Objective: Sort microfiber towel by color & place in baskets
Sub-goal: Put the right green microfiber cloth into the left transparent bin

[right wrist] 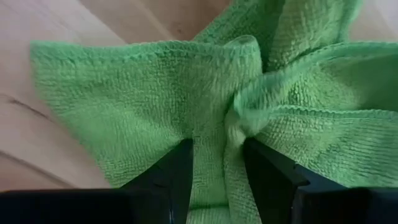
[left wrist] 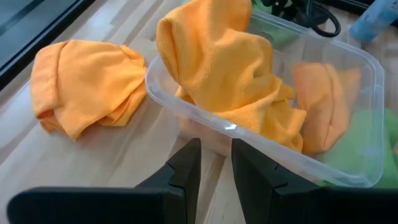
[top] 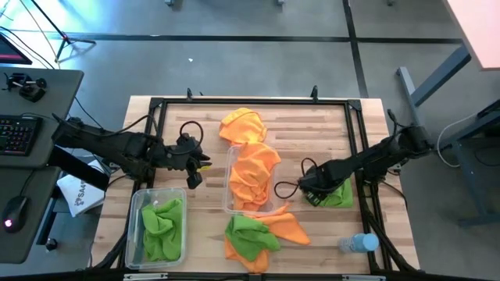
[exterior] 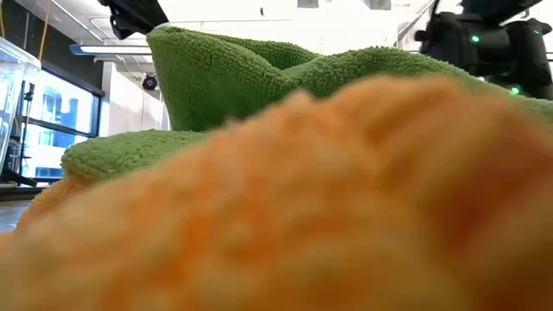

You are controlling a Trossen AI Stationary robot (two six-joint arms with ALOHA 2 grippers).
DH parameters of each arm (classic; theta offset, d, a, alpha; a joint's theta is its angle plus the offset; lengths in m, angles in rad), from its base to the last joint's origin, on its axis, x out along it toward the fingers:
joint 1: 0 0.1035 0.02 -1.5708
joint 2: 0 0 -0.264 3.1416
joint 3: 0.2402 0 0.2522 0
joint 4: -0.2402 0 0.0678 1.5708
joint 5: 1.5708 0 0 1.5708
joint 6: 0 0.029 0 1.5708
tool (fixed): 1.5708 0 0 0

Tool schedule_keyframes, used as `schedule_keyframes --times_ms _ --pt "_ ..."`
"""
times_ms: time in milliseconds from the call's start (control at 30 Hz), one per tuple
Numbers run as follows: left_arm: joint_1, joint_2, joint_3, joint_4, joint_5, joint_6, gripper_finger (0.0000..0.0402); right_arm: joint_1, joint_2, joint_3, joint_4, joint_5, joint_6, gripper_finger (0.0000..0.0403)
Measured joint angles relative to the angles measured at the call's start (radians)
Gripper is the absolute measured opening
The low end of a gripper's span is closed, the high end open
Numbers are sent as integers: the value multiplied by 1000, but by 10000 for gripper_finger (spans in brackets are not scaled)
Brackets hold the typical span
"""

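Observation:
My right gripper (top: pixel 315 187) is down at the table's right side, closing on a green towel (top: pixel 339 195) that lies spread on the wood (right wrist: pixel 112 93). My left gripper (top: pixel 193 161) hovers left of the middle clear basket (top: pixel 231 204). Its fingers (left wrist: pixel 216 168) stand a narrow gap apart, empty, facing the basket's rim (left wrist: pixel 205 118). That basket holds orange towels (left wrist: pixel 217 62). A second clear basket (top: pixel 137 204) at the near left holds green towels (top: pixel 162 228). One orange towel (top: pixel 243 125) lies at the far middle. A green (top: pixel 250 234) and orange (top: pixel 287 228) pile lies near the front. My right gripper is closing on a bunched fold (right wrist: pixel 231 127) of the green towel with its two fingers, coming from above and slanting from the table's right. Several gathered layers rise between the fingers (right wrist: pixel 180 174). The rest of the towel lies flat on the table, creased toward the fingers.
A clear water bottle with a blue cap (top: pixel 359 243) lies at the near right corner. A black frame (top: pixel 250 101) runs round the table top. In the low view the front orange towel (exterior: pixel 302 216) and green towel (exterior: pixel 225 78) block nearly everything.

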Motion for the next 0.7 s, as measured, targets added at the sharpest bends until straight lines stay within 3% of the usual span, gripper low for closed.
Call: schedule_keyframes --times_ms 133,300,533,700 --pt "0 0 0 8 0 0 78 30 -5 -51 51 17 54 112" --pt "1 0 0 28 0 -17 78 64 -36 -43 -6 69 55 16" --pt "1 1 0 106 -1 -24 78 93 -196 62 -289 157 62 5" --pt "1 3 0 190 -2 45 78 103 -350 194 -413 313 63 5"
